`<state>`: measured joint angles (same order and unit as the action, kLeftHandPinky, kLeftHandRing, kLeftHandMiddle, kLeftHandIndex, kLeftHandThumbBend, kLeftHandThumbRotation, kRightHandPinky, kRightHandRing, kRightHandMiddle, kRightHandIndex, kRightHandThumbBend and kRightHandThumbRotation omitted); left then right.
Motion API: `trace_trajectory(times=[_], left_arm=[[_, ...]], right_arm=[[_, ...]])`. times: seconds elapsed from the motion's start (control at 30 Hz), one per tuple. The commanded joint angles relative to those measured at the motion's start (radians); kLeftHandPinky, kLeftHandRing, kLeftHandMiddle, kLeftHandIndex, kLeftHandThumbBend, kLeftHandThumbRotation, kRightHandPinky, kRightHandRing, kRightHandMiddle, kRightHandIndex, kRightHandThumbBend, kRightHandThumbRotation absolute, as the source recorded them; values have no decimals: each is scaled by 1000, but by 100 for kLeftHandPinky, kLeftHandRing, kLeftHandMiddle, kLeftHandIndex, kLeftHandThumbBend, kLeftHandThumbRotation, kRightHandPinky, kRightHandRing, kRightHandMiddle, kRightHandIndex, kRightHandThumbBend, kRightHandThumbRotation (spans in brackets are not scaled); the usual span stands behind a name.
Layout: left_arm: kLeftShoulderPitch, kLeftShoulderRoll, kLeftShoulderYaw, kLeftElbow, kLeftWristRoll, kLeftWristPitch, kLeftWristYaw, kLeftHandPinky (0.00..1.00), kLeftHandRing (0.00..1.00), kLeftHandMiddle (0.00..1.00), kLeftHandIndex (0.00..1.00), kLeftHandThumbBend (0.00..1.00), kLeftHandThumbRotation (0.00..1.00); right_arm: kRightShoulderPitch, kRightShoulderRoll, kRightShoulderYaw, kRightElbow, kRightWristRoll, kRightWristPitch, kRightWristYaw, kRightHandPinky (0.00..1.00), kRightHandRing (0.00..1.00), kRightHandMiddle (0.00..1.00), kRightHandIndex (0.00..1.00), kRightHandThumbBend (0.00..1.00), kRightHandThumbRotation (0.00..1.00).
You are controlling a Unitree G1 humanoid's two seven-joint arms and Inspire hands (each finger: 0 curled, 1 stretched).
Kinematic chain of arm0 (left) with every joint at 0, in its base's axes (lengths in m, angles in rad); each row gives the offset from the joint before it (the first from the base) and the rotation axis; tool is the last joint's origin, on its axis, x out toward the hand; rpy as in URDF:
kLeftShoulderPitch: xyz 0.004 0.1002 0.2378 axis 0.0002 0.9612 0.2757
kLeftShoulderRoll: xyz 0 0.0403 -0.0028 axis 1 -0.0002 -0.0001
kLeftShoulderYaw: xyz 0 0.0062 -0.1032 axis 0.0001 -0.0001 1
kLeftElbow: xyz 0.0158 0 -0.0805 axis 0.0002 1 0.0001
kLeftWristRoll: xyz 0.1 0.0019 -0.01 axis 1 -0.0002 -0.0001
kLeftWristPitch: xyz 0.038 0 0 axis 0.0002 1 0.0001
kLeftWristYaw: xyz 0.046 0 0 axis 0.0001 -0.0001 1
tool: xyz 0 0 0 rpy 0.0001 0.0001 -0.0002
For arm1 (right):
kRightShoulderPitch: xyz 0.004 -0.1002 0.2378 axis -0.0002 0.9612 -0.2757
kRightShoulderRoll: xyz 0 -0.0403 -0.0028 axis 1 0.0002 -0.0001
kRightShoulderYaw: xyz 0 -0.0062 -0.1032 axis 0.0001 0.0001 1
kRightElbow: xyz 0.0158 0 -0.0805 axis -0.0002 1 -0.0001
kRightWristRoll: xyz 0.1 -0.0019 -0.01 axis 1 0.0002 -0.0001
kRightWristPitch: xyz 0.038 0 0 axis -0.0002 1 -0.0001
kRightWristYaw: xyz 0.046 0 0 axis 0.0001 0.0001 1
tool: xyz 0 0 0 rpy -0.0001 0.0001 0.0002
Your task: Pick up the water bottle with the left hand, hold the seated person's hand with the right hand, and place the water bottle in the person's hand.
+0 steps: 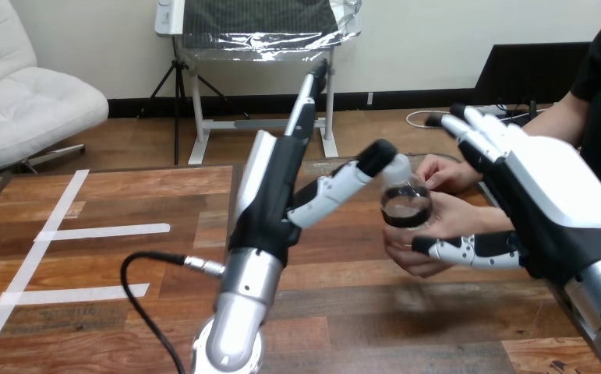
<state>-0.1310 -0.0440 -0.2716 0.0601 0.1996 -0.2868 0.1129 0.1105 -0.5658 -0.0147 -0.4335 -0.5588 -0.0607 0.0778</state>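
- Left hand [270, 199]: raised above the wooden table [86, 261], palm turned toward the person. Its fingers [310, 93] stand straight and clear of the load, so it is spread, not clasped. Only its thumb [336, 187] reaches across, with the tip against the top of the bottle.
- Water bottle [404, 204]: clear, with 2 dark bands. It sits tilted between the left thumb tip and the person's lower hand [410, 261], off the table. It appears to rest mainly in that cupped hand.
- The person's upper hand [441, 173]: just behind the bottle, apparently ready to steady it.
- Right hand [550, 195]: beside the person's forearm, fingers [476, 132] straight and lifted. Its thumb [468, 249] lies along the underside of the lower hand. Nothing curls round that hand, so this reads as support from below, not a clasp.
- Judgement: the handover looks nearly complete. The left thumb likely serves as a last steadying contact.
- Risk: the tilted bottle could roll out if the thumb withdraws before the person's fingers close.
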Motion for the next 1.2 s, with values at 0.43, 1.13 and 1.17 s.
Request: trace_trajectory(times=[0.43, 1.13, 1.17], left_arm=[[140, -55, -10, -152, 0, -164, 100, 83, 88, 92, 96, 59, 99], [438, -37, -10, -221, 92, -396, 244, 61, 72, 79, 81, 45, 95], [444, -36, -11, -221, 92, -403, 246, 61, 71, 78, 81, 44, 93]], right_arm=[[38, 220, -9, 45, 147, -251, -222, 100, 100, 100, 92, 33, 38], [-25, 380, 61, 329, 167, -677, -377, 52, 66, 75, 72, 12, 2], [-28, 385, 61, 335, 165, -683, -379, 49, 64, 72, 70, 13, 2]])
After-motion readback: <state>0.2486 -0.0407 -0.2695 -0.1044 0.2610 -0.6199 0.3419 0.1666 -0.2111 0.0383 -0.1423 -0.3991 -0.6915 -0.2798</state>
